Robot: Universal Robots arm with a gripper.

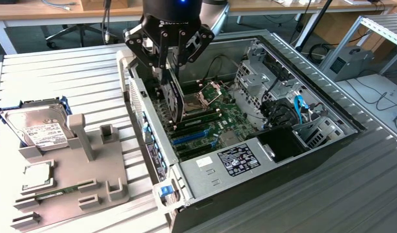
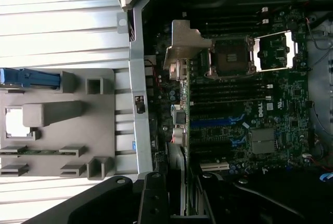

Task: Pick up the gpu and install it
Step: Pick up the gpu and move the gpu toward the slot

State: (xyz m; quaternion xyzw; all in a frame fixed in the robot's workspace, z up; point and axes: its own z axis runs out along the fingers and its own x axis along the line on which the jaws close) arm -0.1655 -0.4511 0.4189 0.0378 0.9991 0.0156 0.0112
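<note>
Fingers point(image 1: 161, 72): black jointed metal, standing at a middling width and clamping the gpu point(image 1: 175, 99) across its two faces. Gpu: thin, flat, rigid black card, hanging upright on edge inside the open case point(image 1: 328, 104), its lower edge hovering over the motherboard point(image 1: 224, 119) close to the blue slots point(image 1: 188, 137); whether it is touching one cannot be told. In the wrist view it is showing edge-on, its bracket point(image 2: 182, 47) of bent silver sheet lying near the case's grey wall. Step in hand, by judgement: pick-up done, installing under way, card not yet seated. This is calling for the card's edge running true along one slot, the bracket meeting the wall opening, and straight, even pressure, since so thin a board is likely tolerating little tilt. Motherboard: green, crowded with small parts, an open socket point(image 1: 201, 99) in a silver frame. Case: grey steel, lying on its side on a pale ribbed worktop point(image 1: 68, 73). Fixture point(image 1: 88, 165): matt grey block, well apart at the exterior view's left, carrying a boxy silver hard drive point(image 1: 39, 128) and a narrow green memory stick point(image 1: 56, 191).
</note>
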